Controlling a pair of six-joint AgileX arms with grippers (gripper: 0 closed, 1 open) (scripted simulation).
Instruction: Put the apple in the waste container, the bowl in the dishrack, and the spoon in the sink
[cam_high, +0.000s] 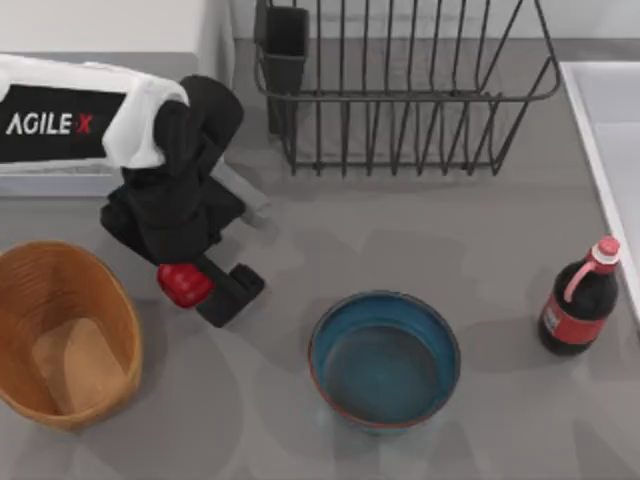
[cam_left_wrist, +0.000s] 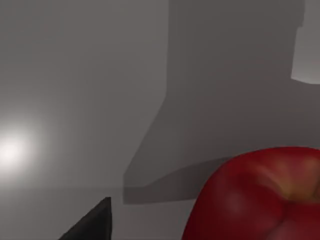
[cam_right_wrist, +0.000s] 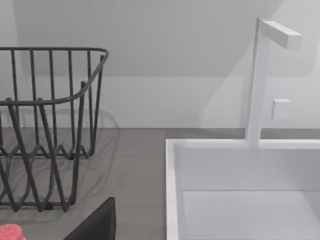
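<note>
No item in transit yet: apple (cam_high: 183, 284), with the left hand (cam_high: 205, 290) around it, on the left half of the bench, between the waste container (cam_high: 62, 345) and the bowl (cam_high: 384, 359).
Left hand state: open around the apple; dark fingers (cam_high: 232, 292) flank it in the top view, and the left wrist view has the fruit pressed close to the lens.
Right hand state: cannot tell; its wrist camera faces the dishrack (cam_right_wrist: 47, 130) and the sink (cam_right_wrist: 245, 190).
Apple look: small, glossy red, slightly blocky; left wrist view shows a yellowish patch near the dimple (cam_left_wrist: 260, 195).
Apple position: just beside the waste container's near rim, not yet over its opening.
Waste container: oval, orange-tan, ribbed walls, lighter flat bottom; sits at the bench's left edge toward the front corner.
Bowl: blue-teal, reddish-brown rim, upright on the front-centre bench, untouched.
Dishrack: dark wire, back edge of bench, cutlery cup at its back-left corner.
Bottle (cam_high: 580, 300): dark, red label, near the right edge beside the sink rim.
Spoon: not located.
Risk 1: early release, apple strikes the rim and rolls off across the bench. Cause: hand short of the opening.
Risk 2: the hand clips the basket wall on the way across and shoves or tips it. Cause: low carry height.
Risk 3: the glossy, rounded apple slips. Cause: an off-centre grip.
</note>
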